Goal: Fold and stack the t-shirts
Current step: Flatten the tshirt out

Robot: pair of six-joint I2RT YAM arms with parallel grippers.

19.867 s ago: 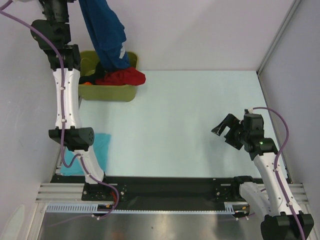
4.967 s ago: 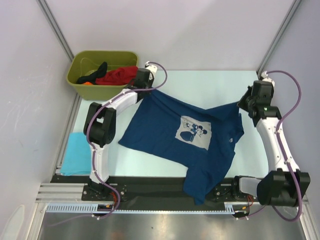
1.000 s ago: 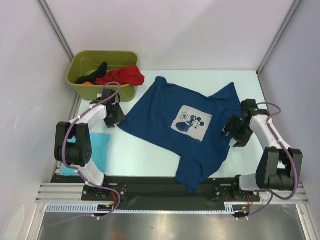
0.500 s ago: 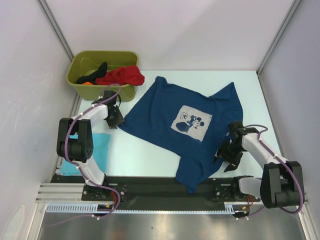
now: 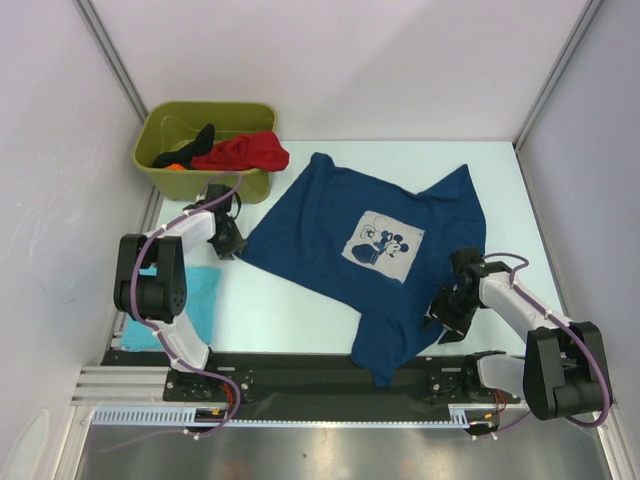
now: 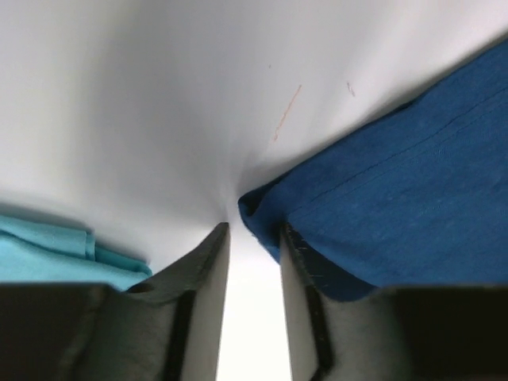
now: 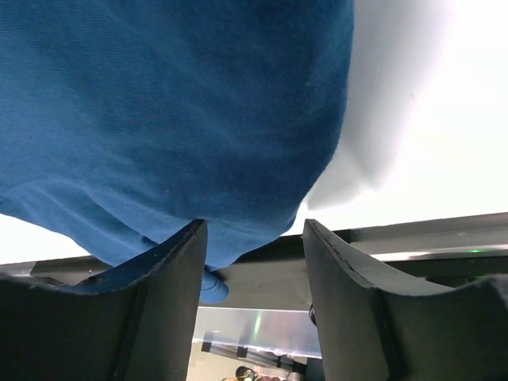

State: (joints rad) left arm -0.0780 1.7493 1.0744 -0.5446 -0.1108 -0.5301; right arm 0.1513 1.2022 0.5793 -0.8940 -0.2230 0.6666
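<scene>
On the left, a pinch may miss: the corner of the navy t-shirt (image 5: 370, 250) lies against one finger rather than squarely in the gap, so it could slip free. On the right, the cloth is bunched and droops over the near edge of the desk (image 5: 300, 300), so a grab might catch extra layers or drag it off. The left end effector (image 6: 254, 230) is narrowly apart, holding nothing, with bare desk showing between its fingers. The right end effector (image 7: 254, 225) stands wider apart, shirt edge at its mouth, not clamped.

Olive-green bin (image 5: 170, 180) at far-left corner of pale table (image 5: 290, 300); black strip (image 5: 320, 372) along near edge.
</scene>
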